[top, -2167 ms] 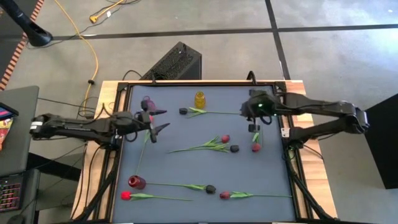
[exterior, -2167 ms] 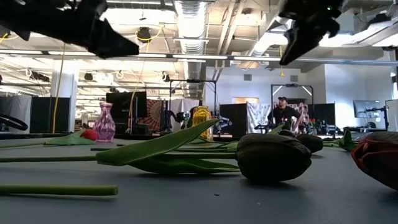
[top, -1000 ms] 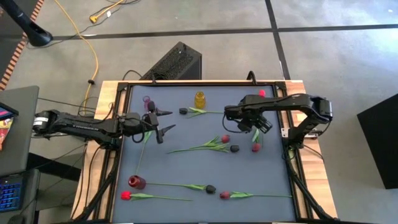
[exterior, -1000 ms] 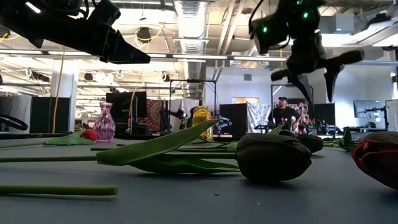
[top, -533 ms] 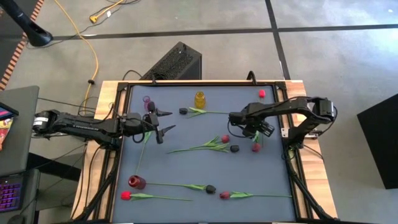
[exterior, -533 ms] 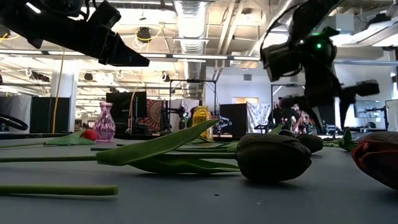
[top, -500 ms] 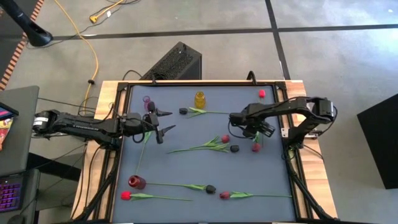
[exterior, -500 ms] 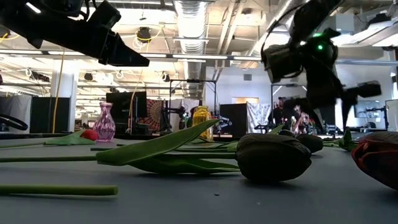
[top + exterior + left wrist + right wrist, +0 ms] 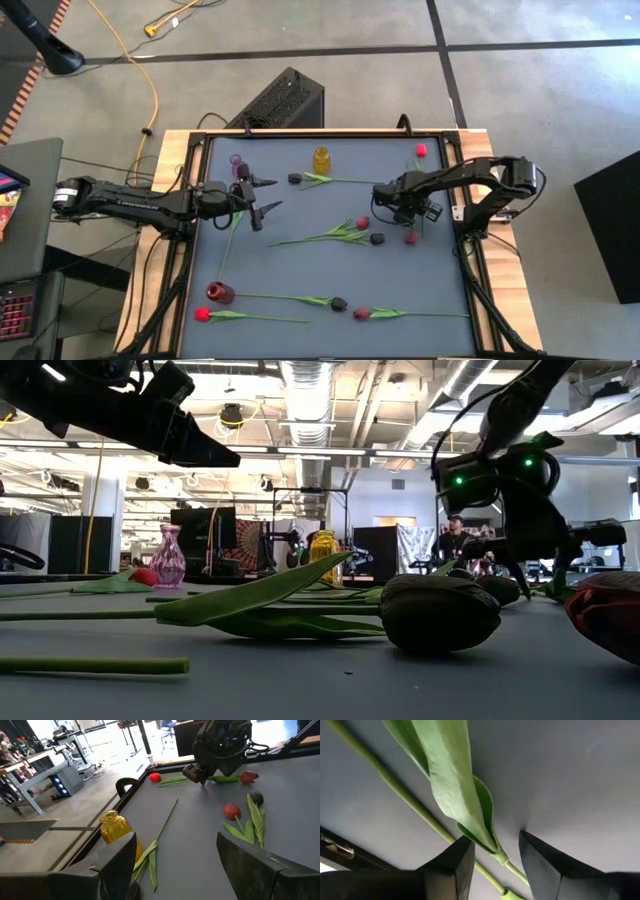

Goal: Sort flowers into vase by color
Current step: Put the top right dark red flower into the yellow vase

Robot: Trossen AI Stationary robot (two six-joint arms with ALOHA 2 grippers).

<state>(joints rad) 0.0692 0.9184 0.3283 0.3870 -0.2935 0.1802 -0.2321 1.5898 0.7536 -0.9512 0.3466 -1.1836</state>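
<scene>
The right gripper (image 9: 492,857) reaches down at the dark mat's right side, its fingers parted and straddling the thin green stem and leaf of a red artificial tulip (image 9: 455,795) lying flat. The left gripper (image 9: 258,197) hovers wide open beside the purple glass vase (image 9: 238,163).

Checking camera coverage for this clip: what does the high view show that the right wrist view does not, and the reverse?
Only the high view shows the whole table: the left gripper open and hovering near the purple vase, the yellow vase, the red vase, and flowers scattered across the mat. Only the right wrist view shows the close contact: the right gripper low over the mat, its fingers straddling a green stem and leaf. Both show the right gripper down at that flower near the table's right edge.
</scene>
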